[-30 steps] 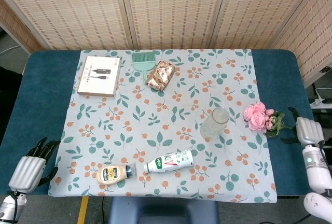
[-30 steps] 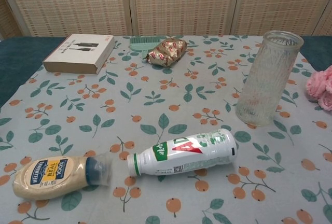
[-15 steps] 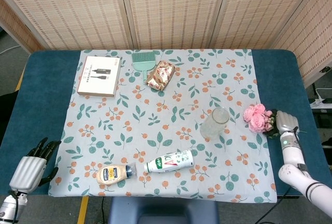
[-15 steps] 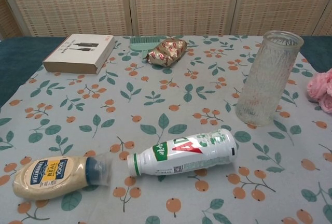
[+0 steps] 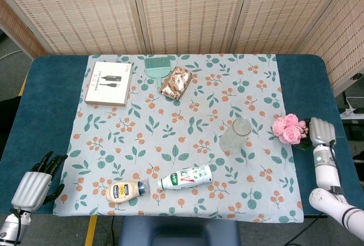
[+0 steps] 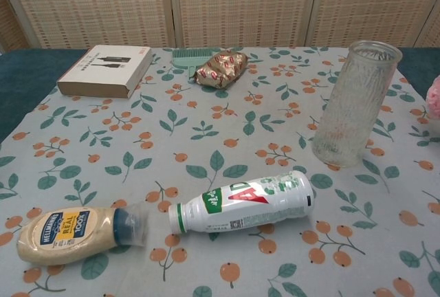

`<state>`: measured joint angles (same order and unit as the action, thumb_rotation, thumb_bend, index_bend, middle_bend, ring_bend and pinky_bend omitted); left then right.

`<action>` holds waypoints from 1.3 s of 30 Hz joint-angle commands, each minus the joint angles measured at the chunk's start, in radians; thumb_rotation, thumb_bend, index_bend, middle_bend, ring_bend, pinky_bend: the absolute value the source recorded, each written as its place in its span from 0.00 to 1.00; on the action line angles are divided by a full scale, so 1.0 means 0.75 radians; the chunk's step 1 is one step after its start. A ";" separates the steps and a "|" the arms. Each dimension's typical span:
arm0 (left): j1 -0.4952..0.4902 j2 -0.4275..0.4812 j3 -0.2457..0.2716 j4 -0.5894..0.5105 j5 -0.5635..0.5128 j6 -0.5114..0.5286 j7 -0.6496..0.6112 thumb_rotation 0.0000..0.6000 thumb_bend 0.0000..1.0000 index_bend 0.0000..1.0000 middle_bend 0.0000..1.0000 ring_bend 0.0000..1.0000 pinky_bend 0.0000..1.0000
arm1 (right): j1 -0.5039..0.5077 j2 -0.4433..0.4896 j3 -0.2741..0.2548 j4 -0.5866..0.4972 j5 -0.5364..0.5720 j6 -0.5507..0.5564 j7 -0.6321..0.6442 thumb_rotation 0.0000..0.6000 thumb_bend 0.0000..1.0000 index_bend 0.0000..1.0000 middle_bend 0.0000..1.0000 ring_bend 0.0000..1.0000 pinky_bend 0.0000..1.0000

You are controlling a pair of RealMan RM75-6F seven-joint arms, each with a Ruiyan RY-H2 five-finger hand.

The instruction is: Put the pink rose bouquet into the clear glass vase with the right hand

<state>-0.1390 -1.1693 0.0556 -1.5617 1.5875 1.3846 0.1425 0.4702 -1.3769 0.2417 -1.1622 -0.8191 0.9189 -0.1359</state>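
The pink rose bouquet is at the right edge of the floral cloth, and my right hand grips its green stems from the right. In the chest view only a sliver of the pink rose bouquet shows at the right border. The clear glass vase stands upright to the left of the flowers, seen large as the clear glass vase in the chest view. My left hand rests at the table's near left corner, fingers apart, holding nothing.
A white drink bottle and a mayonnaise bottle lie on their sides near the front edge. A white box with brown sides, a green brush and a shiny snack bag sit at the back. Woven screens stand behind the table.
My right hand came in from the right, closed on the bouquet's stems and shifted it slightly to the right. The left hand has stayed still.
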 commanded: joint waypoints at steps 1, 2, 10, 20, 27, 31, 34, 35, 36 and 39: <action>-0.001 -0.001 0.000 0.000 0.001 -0.001 0.002 1.00 0.35 0.10 0.14 0.05 0.28 | -0.157 0.172 0.047 -0.353 -0.329 0.392 0.246 1.00 0.55 0.88 1.00 0.90 1.00; -0.001 -0.001 0.001 0.000 0.002 0.000 0.003 1.00 0.35 0.10 0.14 0.05 0.28 | -0.176 0.206 0.051 -0.419 -0.379 0.427 0.301 1.00 0.59 0.89 1.00 0.90 1.00; 0.007 0.008 0.002 -0.011 0.021 0.028 -0.007 1.00 0.35 0.10 0.14 0.05 0.28 | -0.210 0.484 0.112 -0.888 -0.596 0.429 0.675 1.00 0.85 0.93 1.00 0.91 1.00; 0.007 0.009 0.003 -0.010 0.023 0.028 -0.007 1.00 0.35 0.10 0.14 0.05 0.28 | -0.064 0.586 0.212 -1.234 -0.458 0.227 0.745 1.00 0.90 0.93 1.00 0.91 1.00; 0.006 0.007 0.005 -0.007 0.024 0.024 -0.005 1.00 0.35 0.10 0.14 0.05 0.28 | 0.016 0.607 0.274 -1.324 -0.343 0.076 0.901 1.00 0.91 0.93 1.00 0.91 1.00; 0.004 0.005 0.004 -0.005 0.020 0.019 -0.003 1.00 0.35 0.10 0.14 0.05 0.28 | 0.004 0.606 0.263 -1.350 -0.375 0.118 0.874 1.00 0.91 0.93 1.00 0.91 1.00; 0.004 0.005 0.007 -0.008 0.025 0.018 -0.001 1.00 0.35 0.10 0.14 0.05 0.28 | -0.004 0.619 0.260 -1.376 -0.383 0.137 0.866 1.00 0.91 0.93 1.00 0.91 1.00; 0.004 0.005 0.007 -0.008 0.027 0.019 0.000 1.00 0.35 0.10 0.14 0.05 0.28 | -0.006 0.626 0.261 -1.384 -0.384 0.141 0.864 1.00 0.90 0.93 1.00 0.91 1.00; 0.004 0.005 0.007 -0.009 0.028 0.020 0.001 1.00 0.35 0.10 0.14 0.05 0.28 | -0.008 0.634 0.262 -1.392 -0.384 0.145 0.861 1.00 0.91 0.93 1.00 0.91 1.00; 0.004 0.003 0.006 -0.008 0.024 0.019 0.002 1.00 0.35 0.10 0.14 0.05 0.28 | -0.019 0.654 0.259 -1.415 -0.389 0.166 0.849 1.00 0.91 0.93 1.00 0.91 1.00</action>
<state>-0.1360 -1.1664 0.0601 -1.5676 1.6064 1.3995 0.1442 0.4594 -0.8896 0.4370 -2.2189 -1.1095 1.0392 0.5035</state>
